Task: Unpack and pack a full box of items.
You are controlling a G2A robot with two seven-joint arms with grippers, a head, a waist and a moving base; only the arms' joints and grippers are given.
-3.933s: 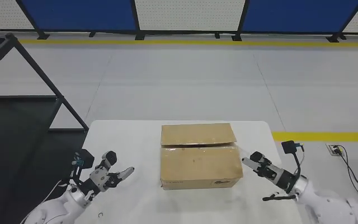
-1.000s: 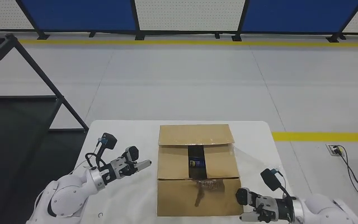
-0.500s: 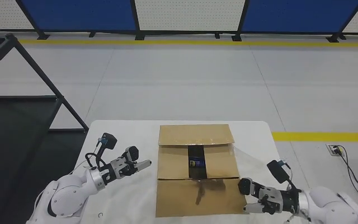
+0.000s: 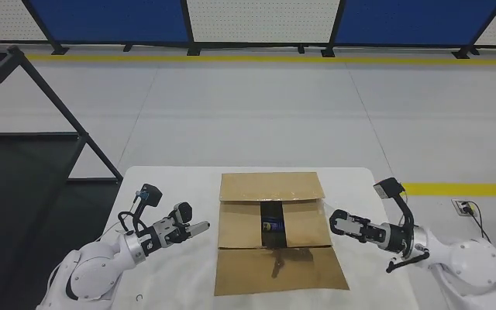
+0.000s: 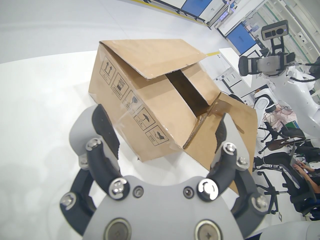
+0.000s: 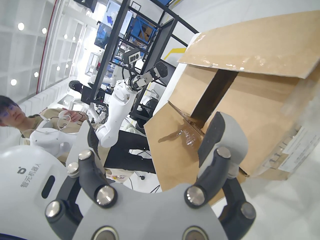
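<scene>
- On the table (image 4: 170, 190) sits the box (image 4: 240, 225), mouth up, long axis left-to-right, 1 flap (image 4: 310, 271) spread.
- Left gripper (image 4: 200, 227) hangs near its left end, jaws wide.
- Right gripper (image 4: 335, 221) hangs beside its right end, jaws wide.

Supporting surface: one white table (image 4: 170, 186) with rounded far corners. One cardboard box (image 4: 271, 236) stands directly on it, seated upright. The box's far flap (image 4: 271, 186) leans inward over the box top. Its near flap (image 4: 279, 271) is spread outward toward the near edge. Bare tabletop shows on both sides of the box. Left of the box, by the near edge, is a small dark ring (image 4: 139, 297), possibly only a surface mark.
</scene>
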